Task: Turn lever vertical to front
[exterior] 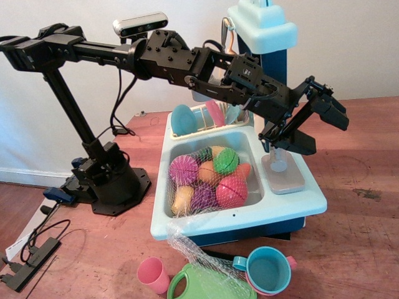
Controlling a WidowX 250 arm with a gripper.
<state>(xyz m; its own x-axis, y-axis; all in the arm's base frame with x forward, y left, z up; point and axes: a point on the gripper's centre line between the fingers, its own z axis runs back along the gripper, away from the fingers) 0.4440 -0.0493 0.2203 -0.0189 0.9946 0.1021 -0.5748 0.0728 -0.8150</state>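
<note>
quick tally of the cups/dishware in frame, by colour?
Pink: 2, cup on the table, plate in the rack
Blue: 3, pot on the table, two pieces in the rack
Green: 1, pitcher partly under the netting
Total: 6
A pink rim under the pot may be another piece; cannot tell.

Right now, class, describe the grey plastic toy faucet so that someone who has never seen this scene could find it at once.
Start at the light blue plastic toy sink, whose basin holds a net bag of colourful toy fruit. On the ledge to the right of that basin, under the black robot gripper, stands the grey plastic toy faucet. It is the only grey thing on that ledge.
</note>
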